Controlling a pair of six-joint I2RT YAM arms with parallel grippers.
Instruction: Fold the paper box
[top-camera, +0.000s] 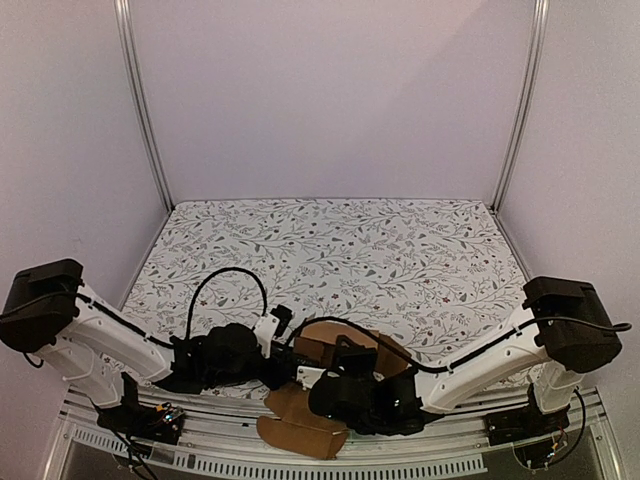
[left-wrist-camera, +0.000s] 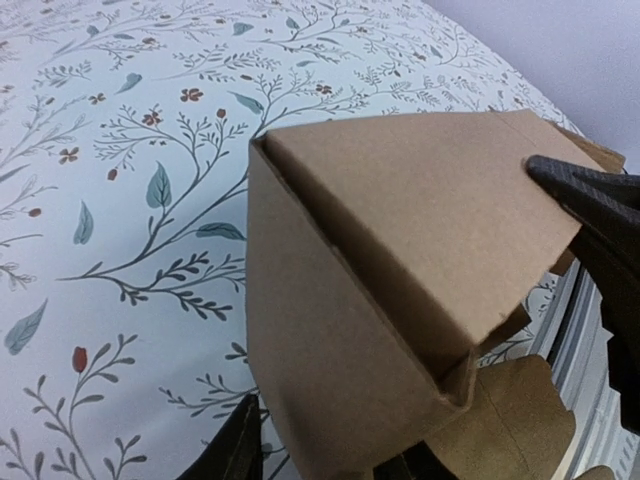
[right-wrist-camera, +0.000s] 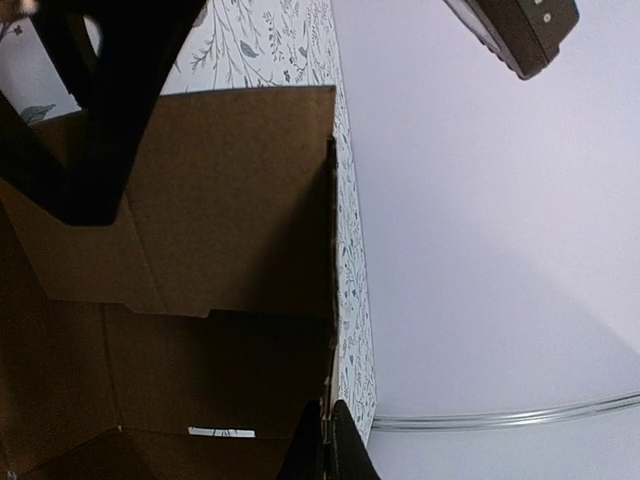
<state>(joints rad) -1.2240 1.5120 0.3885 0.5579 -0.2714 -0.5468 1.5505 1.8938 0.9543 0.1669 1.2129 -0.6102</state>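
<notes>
The paper box (top-camera: 322, 344) is a brown cardboard piece, partly folded up into walls, at the table's near edge between my two arms. One loose flap (top-camera: 298, 424) hangs over the front rail. In the left wrist view the box (left-wrist-camera: 400, 230) fills the middle, and my left gripper (left-wrist-camera: 330, 465) has a finger on each side of its lower corner. In the right wrist view my right gripper (right-wrist-camera: 327, 450) is pinched on the edge of an upright wall of the box (right-wrist-camera: 200, 200). In the top view both grippers, left (top-camera: 283, 365) and right (top-camera: 335, 378), are at the box.
The floral tablecloth (top-camera: 350, 250) stretches back to a pale wall. Metal frame posts stand at the back left (top-camera: 145, 110) and back right (top-camera: 520, 110). The arms' cables (top-camera: 225, 275) arch over the near table. A slotted rail (top-camera: 400, 462) runs along the front edge.
</notes>
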